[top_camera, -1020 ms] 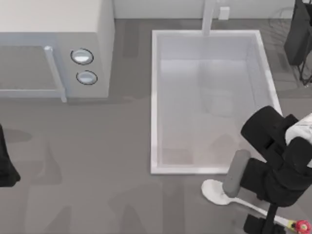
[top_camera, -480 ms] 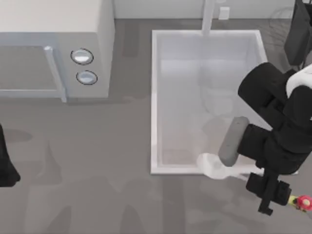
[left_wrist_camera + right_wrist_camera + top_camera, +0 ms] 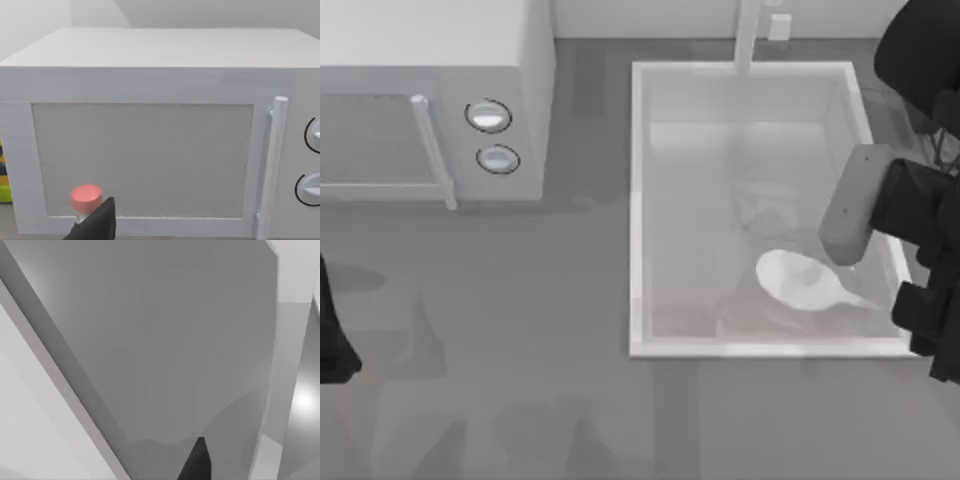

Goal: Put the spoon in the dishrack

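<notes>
So spoon's mid-carry over the sink, rack not reached yet

Right gripper (image 3: 910, 305) looks clamped on the spoon (image 3: 802, 280) handle, bowl hanging above the basin (image 3: 638, 200) bc the dishrack (image 3: 942, 150) sits past its right rim. Left arm parked at counter (image 3: 520, 400) left edge, gripper state: can't tell.

Light: even, soft, but I see a bright glare spot in the right wrist view.
Shadows: faint blotches on countertop (image 3: 520, 400) & inside sink (image 3: 640, 200).
Focus: slightly soft overall.
</notes>
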Available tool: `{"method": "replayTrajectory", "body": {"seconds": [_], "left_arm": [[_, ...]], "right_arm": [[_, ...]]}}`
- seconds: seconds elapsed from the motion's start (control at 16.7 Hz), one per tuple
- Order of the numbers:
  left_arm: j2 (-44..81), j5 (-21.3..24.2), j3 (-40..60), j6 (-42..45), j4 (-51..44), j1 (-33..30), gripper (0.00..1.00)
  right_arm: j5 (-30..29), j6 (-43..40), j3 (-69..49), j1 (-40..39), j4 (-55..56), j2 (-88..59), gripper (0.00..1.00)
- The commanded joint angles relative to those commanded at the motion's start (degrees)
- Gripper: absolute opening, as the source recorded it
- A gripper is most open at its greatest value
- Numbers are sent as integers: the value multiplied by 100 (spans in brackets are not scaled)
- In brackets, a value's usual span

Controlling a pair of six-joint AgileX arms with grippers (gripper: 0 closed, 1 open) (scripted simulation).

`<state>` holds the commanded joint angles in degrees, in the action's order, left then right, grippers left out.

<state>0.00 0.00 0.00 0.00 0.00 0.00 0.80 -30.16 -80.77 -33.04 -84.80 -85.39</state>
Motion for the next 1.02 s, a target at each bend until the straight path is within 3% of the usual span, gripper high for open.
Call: {"method": "replayTrajectory", "body": {"seconds": [0.54, 0.78, 1.02], "left_arm": [[0, 0, 0, 0, 0, 0, 100], [0, 0, 0, 0, 0, 0, 100], [0, 0, 0, 0, 0, 0, 100]], "right_arm": [[102, 92, -133, 180, 44, 144, 0], [592, 519, -7, 1135, 1046, 504, 0], [1325, 1187, 342, 2649, 2716, 1003, 0]]}}
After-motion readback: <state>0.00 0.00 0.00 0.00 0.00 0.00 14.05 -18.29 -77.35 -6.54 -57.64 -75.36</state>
